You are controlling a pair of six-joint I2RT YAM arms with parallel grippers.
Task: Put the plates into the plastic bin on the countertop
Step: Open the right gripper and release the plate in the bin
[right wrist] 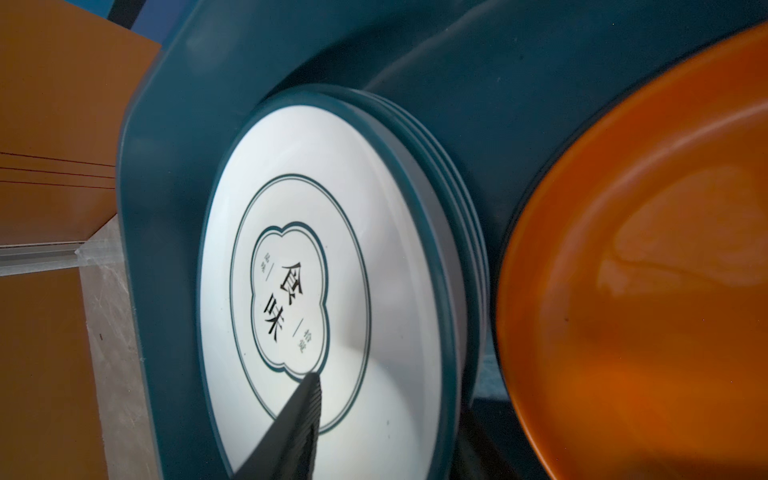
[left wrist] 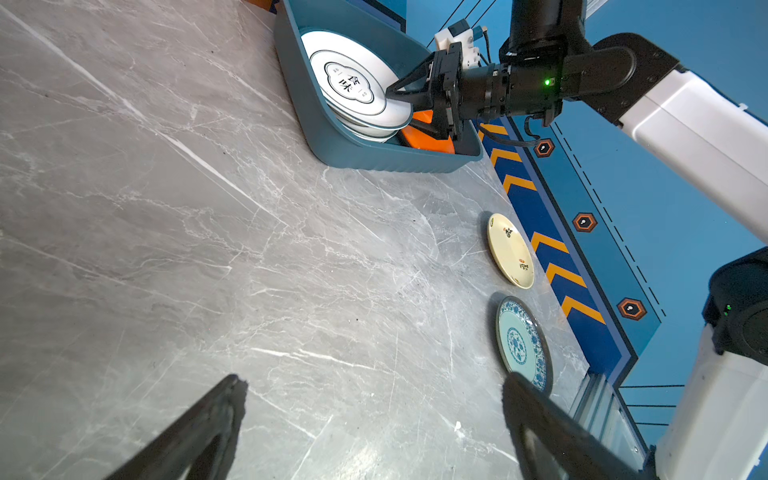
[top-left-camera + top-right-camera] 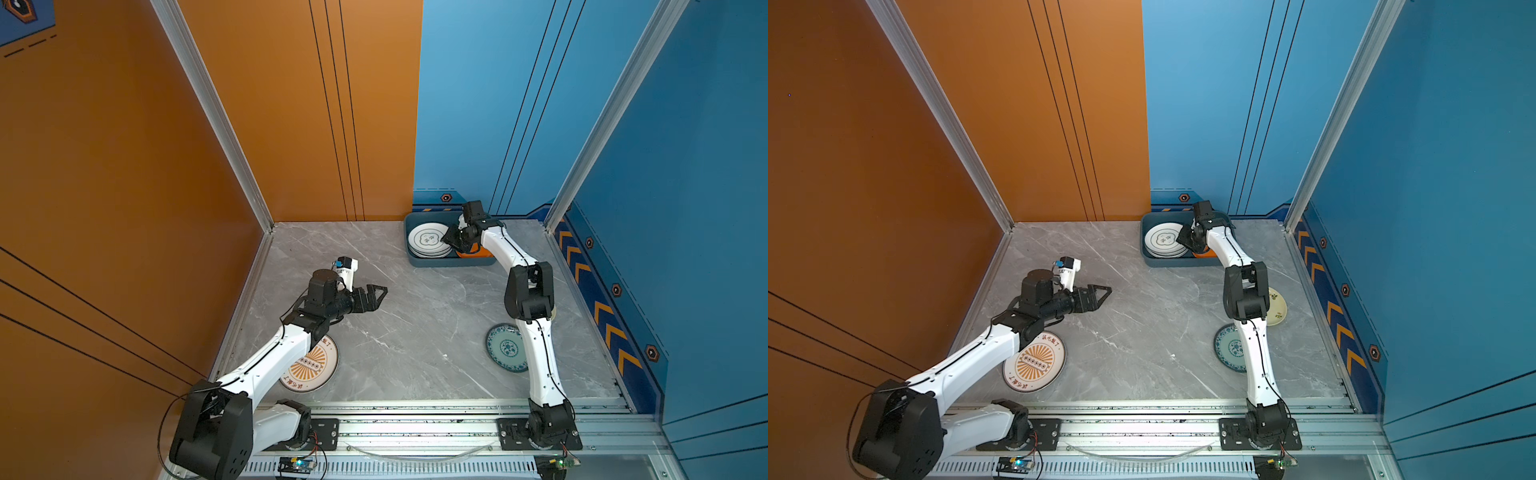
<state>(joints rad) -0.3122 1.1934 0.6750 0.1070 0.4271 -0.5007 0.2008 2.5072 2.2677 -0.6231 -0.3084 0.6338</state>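
Note:
The dark teal plastic bin (image 3: 436,262) (image 2: 374,160) stands at the back of the countertop (image 3: 415,324). It holds a stack of white plates with a green emblem (image 3: 428,241) (image 1: 311,270) and an orange plate (image 3: 478,252) (image 1: 644,291). My right gripper (image 3: 449,239) (image 2: 409,110) (image 1: 390,399) reaches into the bin, jaws apart astride the stack's rim. One finger lies over the top plate, the other in the gap beside the orange plate. My left gripper (image 3: 380,293) (image 2: 372,378) hovers open and empty over bare counter.
A sunburst plate (image 3: 1034,363) lies at the front left, partly under the left arm. A teal floral plate (image 3: 1229,347) (image 2: 521,340) and a cream plate (image 3: 1277,305) (image 2: 511,249) lie on the right beside the right arm. Walls and aluminium rails close in the counter.

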